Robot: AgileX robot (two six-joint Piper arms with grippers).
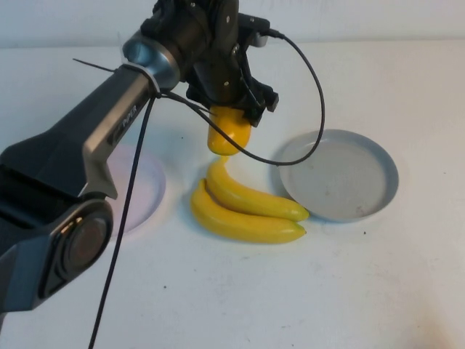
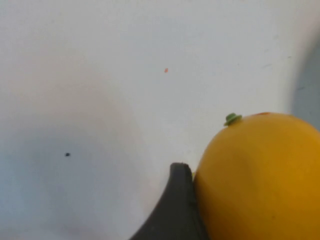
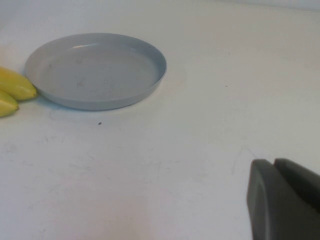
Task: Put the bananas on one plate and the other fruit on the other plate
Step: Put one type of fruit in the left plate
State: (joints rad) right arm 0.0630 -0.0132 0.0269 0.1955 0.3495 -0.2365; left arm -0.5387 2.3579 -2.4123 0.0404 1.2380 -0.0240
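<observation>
My left gripper is shut on one yellow-orange mango-like fruit and holds it above the table, just behind the bananas. In the left wrist view that fruit presses against one dark finger. The second such fruit is hidden or out of view. Two yellow bananas lie side by side on the table between the plates. The pale pink plate at the left is empty and partly hidden by my left arm. The grey-blue plate at the right is empty. My right gripper is shut and empty, low over bare table.
The right wrist view shows the grey-blue plate and the banana tips beside it. A black cable loops from my left wrist over the table near the grey-blue plate. My left arm covers the left side.
</observation>
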